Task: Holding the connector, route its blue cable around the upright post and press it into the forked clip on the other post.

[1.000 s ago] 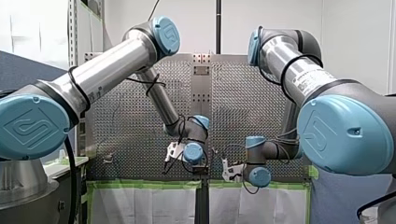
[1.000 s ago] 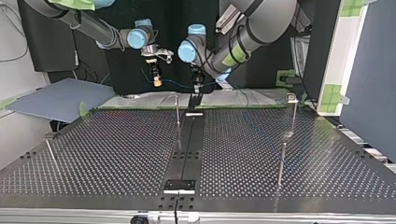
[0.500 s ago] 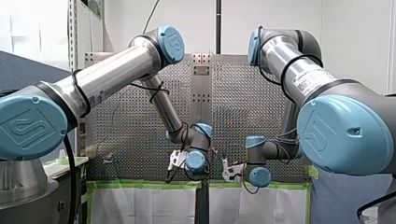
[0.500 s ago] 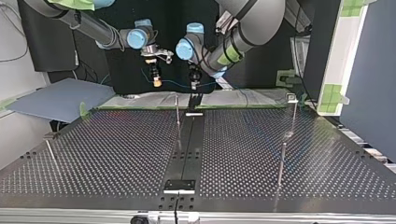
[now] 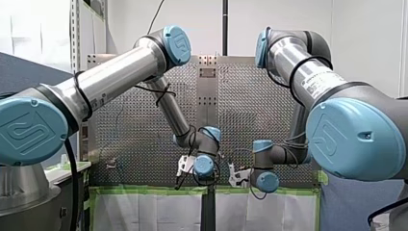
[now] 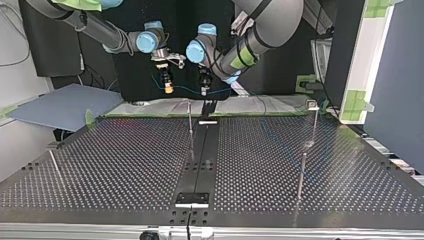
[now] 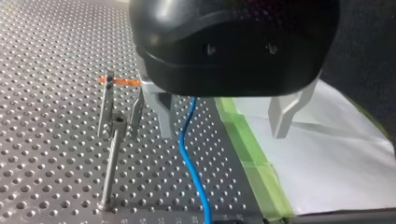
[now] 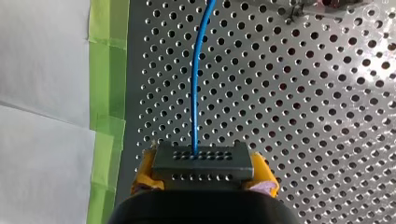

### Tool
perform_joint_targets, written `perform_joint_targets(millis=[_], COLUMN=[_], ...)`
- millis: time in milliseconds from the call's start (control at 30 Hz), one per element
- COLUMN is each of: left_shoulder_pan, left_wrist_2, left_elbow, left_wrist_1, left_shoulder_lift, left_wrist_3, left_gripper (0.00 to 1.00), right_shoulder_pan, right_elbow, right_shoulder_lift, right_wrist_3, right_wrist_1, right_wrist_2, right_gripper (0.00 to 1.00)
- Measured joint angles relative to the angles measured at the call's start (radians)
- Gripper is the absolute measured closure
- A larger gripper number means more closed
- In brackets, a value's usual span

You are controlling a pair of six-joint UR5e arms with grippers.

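My right gripper [image 8: 203, 173] is shut with its yellow pads on a dark grey connector [image 8: 201, 158]. The blue cable [image 8: 198, 79] leaves the connector and runs ahead over the perforated table. In the top view this gripper [image 6: 168, 86] hangs above the table's far edge. Beside it, my left gripper [image 6: 203, 88] stands open. In the left wrist view the cable [image 7: 189, 154] passes between that gripper's [image 7: 222, 123] metal fingers, nearer one finger and untouched. Ahead of it stand a plain upright post [image 7: 111, 163] and a post with a forked clip [image 7: 108, 83].
Thin posts rise from the table [image 6: 125, 165]: one near the middle [image 6: 190, 122], two at the top view's right [image 6: 314, 122] [image 6: 301, 175], one at its left [image 6: 55, 165]. Green tape [image 7: 247, 158] and white sheeting [image 7: 327, 154] edge the table. A black strip [image 6: 200, 160] runs down the middle.
My left arm has come lower in the front view and its gripper has shifted toward my right gripper, to the top view's left. My right arm holds still with the connector.
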Motion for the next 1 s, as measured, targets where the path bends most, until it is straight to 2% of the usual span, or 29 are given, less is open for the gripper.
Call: perform_joint_targets(millis=[167, 200, 233, 267, 333, 467, 533, 567, 633, 667, 733, 767, 833, 867, 933, 1000], left_shoulder_pan=[0.001, 0.002, 0.004, 0.006, 0.01, 0.018, 0.022, 0.024, 0.031, 0.034, 0.04, 0.043, 0.05, 0.052, 0.058, 0.062], left_wrist_2=[-0.023, -0.029, -0.036, -0.042, -0.055, -0.068, -0.074, -0.077, -0.083, -0.085, -0.087, -0.087, -0.086, -0.084, -0.076, -0.067], left_elbow=[0.001, 0.001, 0.001, 0.001, 0.001, 0.001, 0.001, 0.001, 0.001, 0.001, 0.001, 0.001, 0.001, 0.001, 0.001, 0.001], left_wrist_1=[-0.005, -0.005, -0.005, -0.005, -0.005, -0.004, -0.005, -0.005, -0.004, -0.004, -0.003, -0.003, -0.002, -0.001, 0.001, 0.002], left_shoulder_lift=[0.0, 0.0, 0.0, 0.0, 0.0, 0.0, 0.0, 0.0, 0.0, 0.0, 0.0, 0.001, 0.0, 0.0, 0.0, 0.0], left_wrist_3=[-0.008, -0.008, -0.008, -0.008, -0.008, -0.008, -0.007, -0.006, -0.006, -0.006, -0.008, -0.008, -0.01, -0.01, -0.01, -0.009], left_gripper=[0.0, 0.09, 0.24, 0.24, 0.36, 0.36, 0.45, 0.45, 0.6, 0.6, 0.72, 0.72, 0.86, 0.86, 0.98, 1.0], right_shoulder_pan=[0.0, 0.001, 0.001, 0.001, 0.002, 0.003, 0.004, 0.005, 0.006, 0.007, 0.01, 0.011, 0.013, 0.014, 0.017, 0.018], right_elbow=[-0.002, -0.002, -0.002, -0.003, -0.004, -0.005, -0.006, -0.006, -0.007, -0.007, -0.008, -0.008, -0.01, -0.01, -0.011, -0.012], right_shoulder_lift=[0.0, 0.0, 0.0, 0.0, 0.0, 0.0, 0.0, 0.0, 0.0, 0.0, 0.0, 0.0, 0.0, 0.0, 0.0, 0.0], right_wrist_3=[-0.007, -0.008, -0.01, -0.013, -0.021, -0.035, -0.041, -0.044, -0.05, -0.053, -0.058, -0.061, -0.069, -0.073, -0.078, -0.079], right_wrist_1=[0.003, 0.003, 0.003, 0.003, 0.004, 0.007, 0.01, 0.01, 0.011, 0.011, 0.013, 0.014, 0.018, 0.02, 0.022, 0.023], right_wrist_2=[-0.002, -0.003, -0.003, -0.004, -0.006, -0.012, -0.018, -0.021, -0.03, -0.035, -0.045, -0.05, -0.061, -0.065, -0.072, -0.074], right_gripper=[0.98, 0.98, 0.98, 0.98, 0.98, 0.98, 0.98, 0.98, 0.98, 0.98, 0.98, 0.98, 0.98, 0.98, 0.98, 0.98])
